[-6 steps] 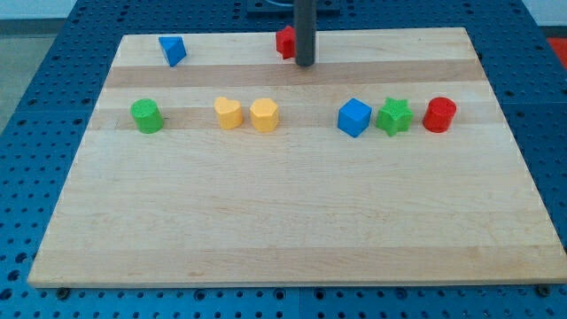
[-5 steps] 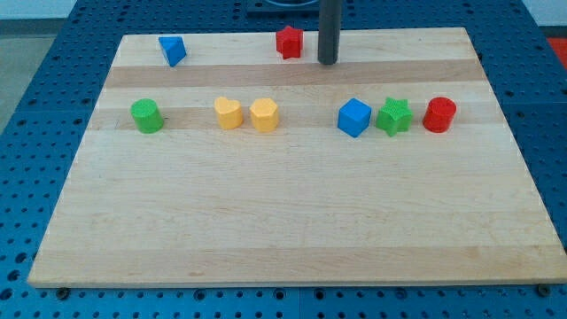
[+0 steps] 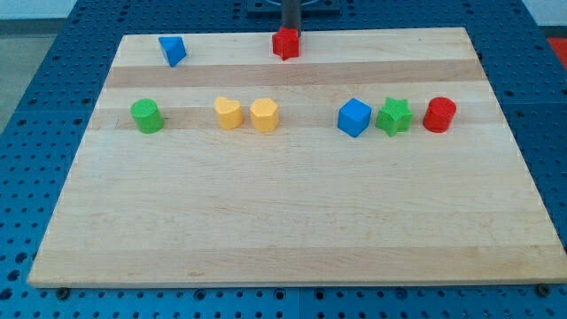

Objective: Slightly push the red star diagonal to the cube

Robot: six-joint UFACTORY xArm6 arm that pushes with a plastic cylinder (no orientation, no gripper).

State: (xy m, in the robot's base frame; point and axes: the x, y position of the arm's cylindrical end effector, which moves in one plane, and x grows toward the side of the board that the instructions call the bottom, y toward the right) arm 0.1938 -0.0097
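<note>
Rod: my tip (image 3: 290, 30) is the lower end of the straight dark rod, standing at the view's top edge of the pale wooden board (image 3: 292, 221); it carries no jaws and grips nothing
Tip to star: I see the tip directly behind the small red star block (image 3: 285, 42), on its far side toward the view's top; whether the two touch I cannot tell, because the star covers the very end
Red star position: near the board's top edge, slightly left of centre, well apart from the middle row
Blue cube (image 3: 353, 117): in the middle row, lower and to the view's right of the red star, so the cube lies diagonally from it
Right group: green star block (image 3: 394, 116) just beside the cube, red cylinder block (image 3: 439, 115) beyond it
Centre pair: yellow heart block (image 3: 228, 113) and a second yellow block (image 3: 263, 115) side by side, shape of the second unclear
Left side: green cylinder block (image 3: 146, 116); blue triangular block (image 3: 172, 50) near the top left corner
</note>
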